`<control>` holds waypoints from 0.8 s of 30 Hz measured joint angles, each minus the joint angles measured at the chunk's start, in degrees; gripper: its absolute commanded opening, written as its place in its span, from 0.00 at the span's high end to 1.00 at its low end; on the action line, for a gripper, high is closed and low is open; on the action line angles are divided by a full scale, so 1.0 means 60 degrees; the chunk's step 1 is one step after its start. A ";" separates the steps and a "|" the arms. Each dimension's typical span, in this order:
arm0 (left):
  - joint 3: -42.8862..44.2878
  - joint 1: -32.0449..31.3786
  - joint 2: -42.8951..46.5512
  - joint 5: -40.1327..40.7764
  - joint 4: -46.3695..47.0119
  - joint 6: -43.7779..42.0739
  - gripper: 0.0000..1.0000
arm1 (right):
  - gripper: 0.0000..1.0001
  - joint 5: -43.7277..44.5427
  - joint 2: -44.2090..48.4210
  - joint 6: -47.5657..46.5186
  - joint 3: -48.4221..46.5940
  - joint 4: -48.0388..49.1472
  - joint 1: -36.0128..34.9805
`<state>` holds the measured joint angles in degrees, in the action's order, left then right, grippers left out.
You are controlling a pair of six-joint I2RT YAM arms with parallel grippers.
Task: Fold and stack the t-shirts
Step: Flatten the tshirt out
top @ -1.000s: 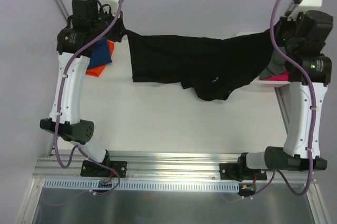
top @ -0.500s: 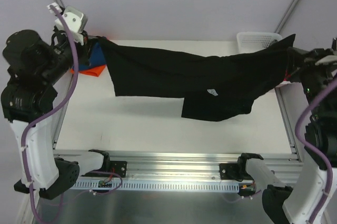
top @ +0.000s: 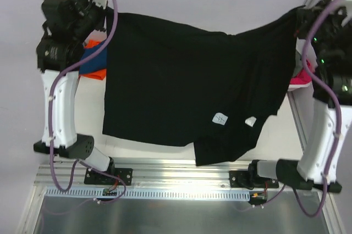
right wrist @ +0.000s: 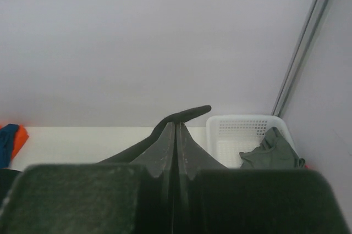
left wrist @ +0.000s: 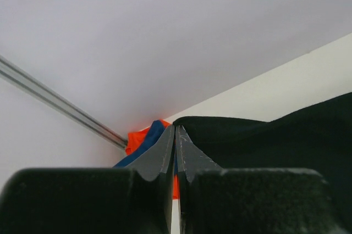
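Note:
The black t-shirt [top: 187, 85] hangs spread wide in the air between both arms, with small white labels near its lower hem. My left gripper [top: 108, 13] is shut on its upper left corner; in the left wrist view the gripper [left wrist: 175, 128] pinches the black cloth [left wrist: 264, 140]. My right gripper [top: 300, 15] is shut on the upper right corner; in the right wrist view the gripper [right wrist: 176, 125] holds a fold of the black cloth [right wrist: 184, 115]. The blue t-shirt [top: 91, 61] and the orange t-shirt [top: 98, 73] lie at the table's far left, partly hidden behind the left arm.
A white slotted basket [right wrist: 231, 135] stands at the back right with a grey garment [right wrist: 272, 151] in it. Something pink [top: 300, 79] shows beside the right arm. A metal rail [top: 176, 171] runs along the near edge.
Both arms have lifted the black t-shirt higher, and it now hangs open much further toward the near edge. The left arm moved left and back.

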<state>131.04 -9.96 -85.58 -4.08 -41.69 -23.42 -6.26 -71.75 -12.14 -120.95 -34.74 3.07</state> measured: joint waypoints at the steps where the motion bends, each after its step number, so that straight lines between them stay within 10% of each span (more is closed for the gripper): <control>1: 0.0208 0.0062 -0.0481 0.0044 0.0113 -0.0018 1.00 | 0.99 0.0011 -0.0597 -0.0018 -0.0277 0.0055 0.0000; 10: 0.0721 0.0291 -0.1810 0.0295 0.0634 -0.0255 1.00 | 0.99 -0.0109 -0.2404 -0.0015 -0.0801 -0.0018 0.0011; 24: -0.3381 0.0295 0.3650 0.0233 0.1472 -0.0291 1.00 | 0.99 -0.0579 0.2973 0.0007 0.1293 -0.0040 0.0018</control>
<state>110.76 -8.19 -63.68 -2.68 -32.86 -25.17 -9.74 -53.91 -12.10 -113.19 -34.98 3.18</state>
